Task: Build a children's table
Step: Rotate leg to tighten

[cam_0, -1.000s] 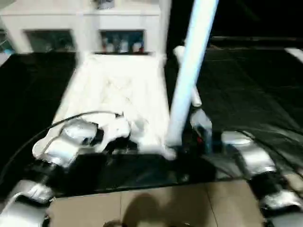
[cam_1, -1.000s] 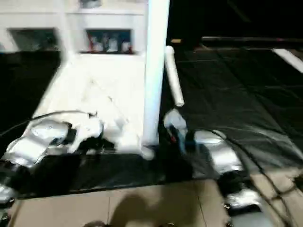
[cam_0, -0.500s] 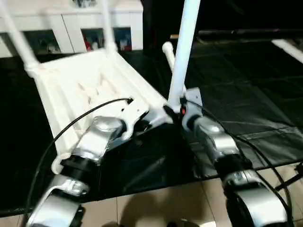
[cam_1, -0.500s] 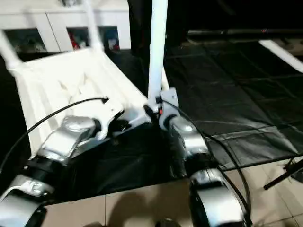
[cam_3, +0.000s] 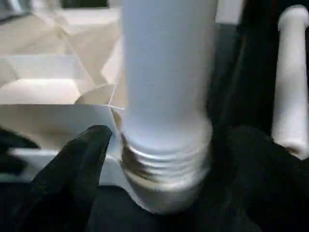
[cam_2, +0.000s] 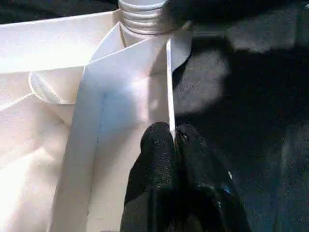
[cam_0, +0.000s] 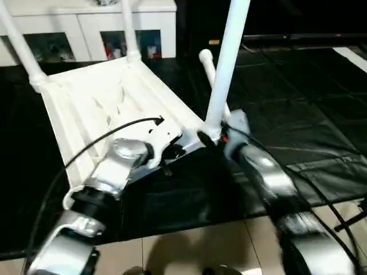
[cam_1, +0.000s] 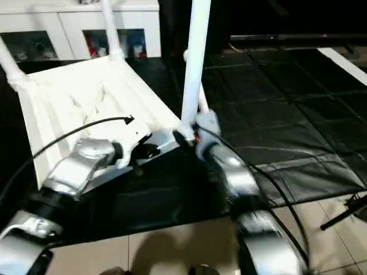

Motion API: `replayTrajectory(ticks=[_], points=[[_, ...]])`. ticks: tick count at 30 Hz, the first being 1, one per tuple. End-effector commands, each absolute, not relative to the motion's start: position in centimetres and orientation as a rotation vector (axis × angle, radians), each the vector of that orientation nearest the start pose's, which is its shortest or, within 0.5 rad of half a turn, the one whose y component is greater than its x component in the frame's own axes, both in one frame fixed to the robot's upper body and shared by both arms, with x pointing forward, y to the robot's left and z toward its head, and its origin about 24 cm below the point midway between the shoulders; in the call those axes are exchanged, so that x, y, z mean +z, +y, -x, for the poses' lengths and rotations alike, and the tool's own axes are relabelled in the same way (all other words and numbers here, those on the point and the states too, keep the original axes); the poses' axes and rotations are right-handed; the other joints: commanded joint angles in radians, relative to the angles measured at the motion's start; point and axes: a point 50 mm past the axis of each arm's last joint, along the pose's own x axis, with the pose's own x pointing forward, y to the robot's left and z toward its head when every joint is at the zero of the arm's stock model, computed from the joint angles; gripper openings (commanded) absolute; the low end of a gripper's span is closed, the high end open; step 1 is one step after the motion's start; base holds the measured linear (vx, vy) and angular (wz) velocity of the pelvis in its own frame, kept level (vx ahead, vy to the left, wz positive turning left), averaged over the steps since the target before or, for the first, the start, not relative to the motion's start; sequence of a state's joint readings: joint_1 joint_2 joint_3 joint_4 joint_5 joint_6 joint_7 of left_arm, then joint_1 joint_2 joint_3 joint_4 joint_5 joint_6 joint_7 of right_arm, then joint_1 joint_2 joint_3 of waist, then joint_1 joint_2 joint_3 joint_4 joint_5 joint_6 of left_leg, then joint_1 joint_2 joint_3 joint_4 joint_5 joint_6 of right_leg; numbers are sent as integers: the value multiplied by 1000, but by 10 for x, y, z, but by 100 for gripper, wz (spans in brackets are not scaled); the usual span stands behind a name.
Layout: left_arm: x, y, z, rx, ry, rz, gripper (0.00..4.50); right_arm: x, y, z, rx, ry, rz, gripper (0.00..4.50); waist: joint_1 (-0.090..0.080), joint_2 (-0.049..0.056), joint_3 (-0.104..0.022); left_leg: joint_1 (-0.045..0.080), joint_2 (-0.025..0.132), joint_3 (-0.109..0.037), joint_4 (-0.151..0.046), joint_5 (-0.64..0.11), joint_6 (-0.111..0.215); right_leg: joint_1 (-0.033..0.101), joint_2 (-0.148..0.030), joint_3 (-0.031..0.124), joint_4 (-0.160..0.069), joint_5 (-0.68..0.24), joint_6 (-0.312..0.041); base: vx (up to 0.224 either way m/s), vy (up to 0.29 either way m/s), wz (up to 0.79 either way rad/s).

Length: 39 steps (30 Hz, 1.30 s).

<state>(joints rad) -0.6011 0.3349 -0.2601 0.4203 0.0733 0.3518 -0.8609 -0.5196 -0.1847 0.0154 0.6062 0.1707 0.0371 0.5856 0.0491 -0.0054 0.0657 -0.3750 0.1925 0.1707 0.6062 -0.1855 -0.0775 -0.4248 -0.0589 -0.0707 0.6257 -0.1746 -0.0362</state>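
White plastic rectangular table top point(cam_0: 103, 103): upside down, ribbed underside up, flat on the black-covered work table point(cam_0: 298, 114), straight ahead of both arms. At its near right corner, a long white tapered tubular leg point(cam_0: 226, 63): long axis upright, leaning slightly, threaded end point(cam_3: 166, 159) down at the round corner socket point(cam_0: 209, 133). Threads exposed above the socket, so judged not yet screwed home.

Right gripper point(cam_0: 217, 139) nearer to that leg, low at its base. Black fingers point(cam_3: 84, 159) spread wide, one each side of the threaded end, leg straight ahead between them, a sliver of gap on both sides; holding nothing. Next move judged to hinge on exactly this: closing square across the upright axis just above the threads, then turning.

Left gripper point(cam_2: 175, 145) at the same corner, from the other side. Fingers pinched tight on the thin upright rim of the table top, just short of the socket; judged to be bracing the top against the twist.

Farther out: two more white legs point(cam_0: 20, 43) point(cam_0: 129, 31) upright at the far corners. A fourth white leg point(cam_0: 205, 64) lying loose on the work table just behind the upright one, long axis running away from the robot. Beyond, a white cabinet with glass doors point(cam_0: 86, 23). Nearest the robot, pale tiled floor point(cam_0: 189, 252) past the work table's edge.

No brand, label or readable writing anywhere.
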Motion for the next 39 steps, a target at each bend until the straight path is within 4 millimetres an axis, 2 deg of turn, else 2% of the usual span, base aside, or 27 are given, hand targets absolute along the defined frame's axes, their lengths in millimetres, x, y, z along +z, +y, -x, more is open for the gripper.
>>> replayTrajectory(ticks=[1, 2, 6, 8, 12, 14, 15, 16, 19, 23, 24, 25, 26, 27, 31, 37, 39], points=[[88, 127, -337, -992, 331, -481, 0, 67, -146, -335, 686, 73, -8, 447, 8, 9, -87, 4, 27, -7, -54, -86, 120, 86, -70, 49, -63, -5, -241, 0, 0, 0], [87, 134, -336, -1018, 329, -499, 0, 71, -156, -328, 743, 64, 15, 447, 7, 7, -85, 5, 27, -6, -56, -107, 109, 85, -71, 50, -66, -48, -234, 0, 0, 0], [86, 146, -332, -1086, 335, -524, 0, 76, -170, -314, 868, 82, 65, 447, 14, 8, -80, 9, 28, -8, -60, -160, 87, 85, -71, 50, -79, -159, -202, 0, 0, 0], [84, 154, -326, -1171, 343, -555, 0, 78, -175, -303, 992, 117, 88, 447, 16, 7, -81, 11, 28, -9, -61, -157, 87, 85, -72, 50, -82, -175, -195, 0, 0, 0], [81, 162, -321, -1234, 367, -592, 0, 78, -178, -297, 1083, 170, 102, 447, 16, 9, -80, 11, 32, -8, -61, -150, 81, 78, -72, 50, -78, -163, -212, 0, 0, 0], [82, 167, -314, -1330, 377, -613, 0, 77, -175, -291, 1189, 230, 146, 447, 24, 9, -80, 14, 33, -8, -61, -152, 81, 78, -72, 50, -79, -173, -212, 0, 0, 0], [82, 167, -314, -1330, 377, -613, 0, 77, -175, -291, 1189, 230, 146, 447, 29, 11, -80, 13, 35, -8, -62, -150, 81, 78, -72, 49, -78, -171, -211, 0, 0, 0], [84, 170, -311, -1379, 383, -619, 0, 76, -172, -290, 1233, 250, 160, 447, 31, 4, -81, 12, 36, -7, -62, -148, 82, 79, -72, 49, -76, -167, -210, 0, 0, 0], [86, 175, -301, -1497, 409, -648, 0, 75, -162, -291, 1306, 276, 172, 447, 43, 8, -80, 15, 38, -6, -63, -140, 77, 72, -74, 50, -71, -157, -219, 0, 0, 0], [83, 177, -291, -1584, 446, -682, 0, 73, -153, -296, 1346, 286, 181, 447, 51, 10, -77, 22, 43, -5, -67, -176, 45, 67, -79, 53, -73, -210, -217, 0, 0, 0], [82, 177, -290, -1597, 453, -684, 0, 72, -151, -296, 1355, 289, 183, 447, 52, 10, -76, 21, 42, -5, -68, -177, 44, 68, -77, 53, -74, -212, -214, 0, 0, 0], [81, 178, -288, -1613, 453, -689, 0, 72, -148, -296, 1381, 295, 178, 447, 54, 6, -78, 22, 42, -5, -68, -175, 41, 69, -77, 53, -73, -206, -212, 0, 0, 0], [81, 178, -287, -1621, 453, -689, 0, 72, -143, -295, 1412, 300, 172, 447, 55, 3, -79, 21, 42, -4, -68, -171, 43, 69, -77, 53, -71, -199, -212, 0, 0, 0], [81, 178, -286, -1628, 452, -689, 0, 72, -141, -295, 1435, 304, 167, 447, 54, 4, -78, 17, 40, -5, -67, -168, 45, 71, -77, 53, -70, -196, -211, 0, 0, 0], [79, 176, -284, -1644, 459, -688, 0, 67, -130, -290, 1521, 334, 153, 447, 54, -1, -78, 16, 41, -5, -67, -157, 44, 71, -79, 54, -71, -215, -194, 0, 0, 0], [78, 176, -283, -1641, 457, -696, 0, 63, -123, -289, 1567, 350, 142, 447, 53, -1, -79, 16, 40, -4, -67, -149, 45, 70, -78, 54, -71, -211, -193, 0, 0, 0], [78, 176, -283, -1641, 455, -696, 0, 61, -121, -289, 1574, 355, 142, 420, 53, 0, -78, 16, 40, -4, -67, -154, 41, 70, -78, 54, -73, -225, -191, 0, 0, 0]])
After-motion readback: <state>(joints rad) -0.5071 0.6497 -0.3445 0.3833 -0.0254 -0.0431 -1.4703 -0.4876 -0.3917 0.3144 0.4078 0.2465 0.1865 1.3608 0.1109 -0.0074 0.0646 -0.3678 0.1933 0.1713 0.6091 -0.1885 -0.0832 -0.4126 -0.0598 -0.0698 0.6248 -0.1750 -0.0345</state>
